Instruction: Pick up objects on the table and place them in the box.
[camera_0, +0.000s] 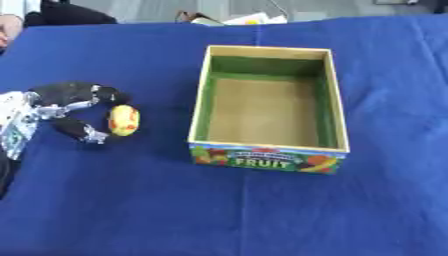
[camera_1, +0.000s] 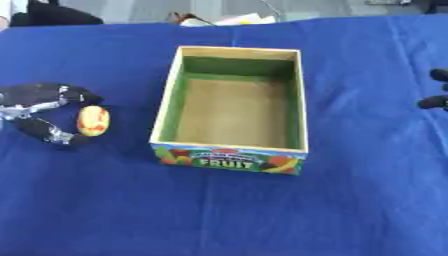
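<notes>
A small yellow fruit with red patches (camera_0: 123, 120) lies on the blue cloth, left of the box. My left hand (camera_0: 68, 95) comes in from the left edge. Its fingers and thumb (camera_0: 80, 130) are spread wide open, and the fruit sits at their tips, not yet held. The open cardboard box (camera_0: 200, 105) has green inner walls, a brown floor and a "FRUIT" label on its front. It stands in the middle with nothing inside. Of my right hand (camera_1: 435, 102), only dark fingertips show at the right edge, well away from the box.
The blue cloth (camera_0: 262, 210) covers the whole table. Past its far edge lie some white and yellow items (camera_0: 249, 20). A person's dark clothing (camera_0: 66, 15) shows at the far left corner.
</notes>
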